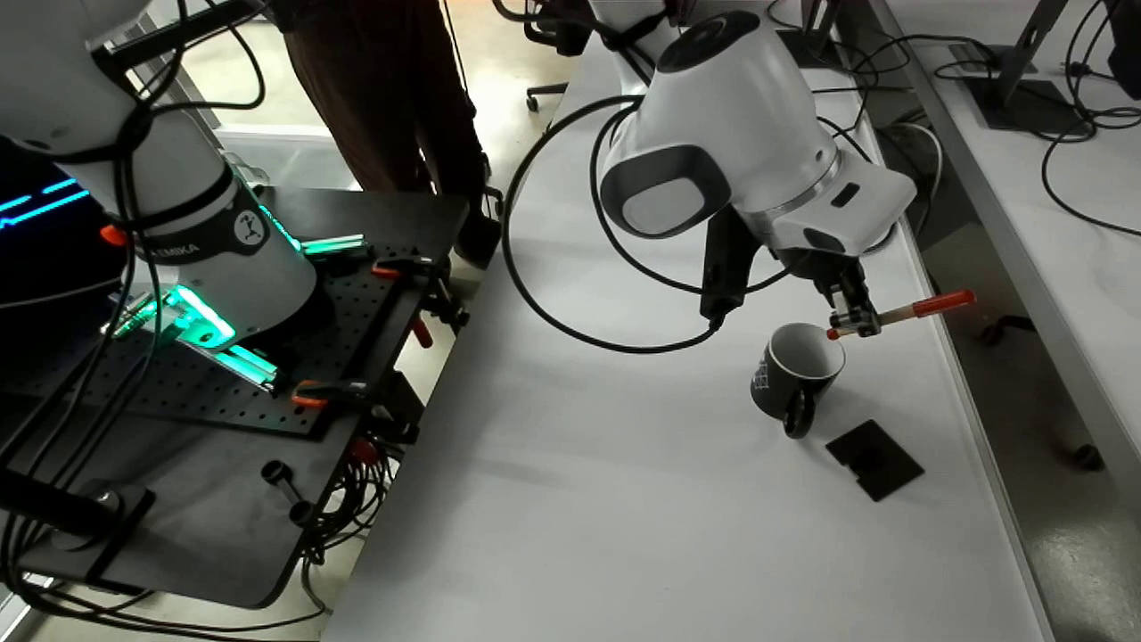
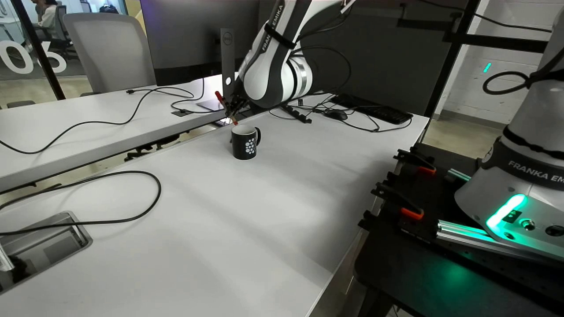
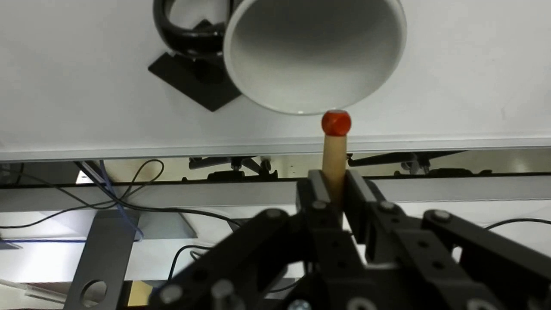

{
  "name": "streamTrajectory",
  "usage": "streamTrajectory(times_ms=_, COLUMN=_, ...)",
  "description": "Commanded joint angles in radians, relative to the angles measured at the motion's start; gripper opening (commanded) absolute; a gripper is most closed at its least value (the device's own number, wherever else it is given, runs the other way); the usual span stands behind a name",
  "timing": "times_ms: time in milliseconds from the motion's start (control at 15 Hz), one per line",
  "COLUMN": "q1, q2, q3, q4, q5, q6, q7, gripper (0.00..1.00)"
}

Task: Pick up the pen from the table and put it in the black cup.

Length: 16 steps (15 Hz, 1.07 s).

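My gripper [image 1: 856, 319] is shut on the pen [image 1: 945, 303], a thin stick with red ends and a tan middle. The pen is tilted; its longer red end points up and away from the cup. The black cup [image 1: 774, 389] stands upright on the table, its pale inside facing up. It also shows in an exterior view [image 2: 243, 145], with the pen [image 2: 219, 97] and gripper [image 2: 234, 105] above and behind it. In the wrist view the pen's red tip [image 3: 336, 123] appears just beside the cup's rim [image 3: 301, 113]; the gripper [image 3: 338, 181] clasps the tan part.
A flat black square piece [image 1: 875, 459] lies near the cup's handle. The white table's edge [image 1: 989, 464] runs close behind the cup, with a gap before a neighbouring desk [image 1: 1061, 259]. Cables and a keyboard [image 2: 370, 108] lie at the table's far end.
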Motion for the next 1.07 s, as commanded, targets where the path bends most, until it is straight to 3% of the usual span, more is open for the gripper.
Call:
streamTrajectory(times_ms=0, q1=-0.013, q2=0.016, q3=0.01, q4=0.007, q5=-0.006, q6=0.005, q7=0.029, gripper=0.04)
streamTrajectory(times_ms=200, q1=-0.005, q2=0.02, q3=-0.002, q4=-0.003, q5=0.001, q6=0.005, q7=0.037, gripper=0.04)
streamTrajectory(times_ms=267, q1=-0.004, q2=0.015, q3=-0.001, q4=-0.002, q5=-0.01, q6=0.0, q7=0.028, gripper=0.15)
streamTrajectory(times_ms=733, q1=-0.006, q2=0.016, q3=-0.002, q4=-0.005, q5=-0.01, q6=-0.001, q7=0.029, gripper=0.15)
streamTrajectory(times_ms=800, q1=-0.002, q2=0.016, q3=-0.005, q4=-0.005, q5=-0.008, q6=0.004, q7=0.028, gripper=0.04)
streamTrajectory(times_ms=1000, q1=-0.018, q2=0.021, q3=0.007, q4=-0.001, q5=-0.017, q6=0.004, q7=0.029, gripper=0.04)
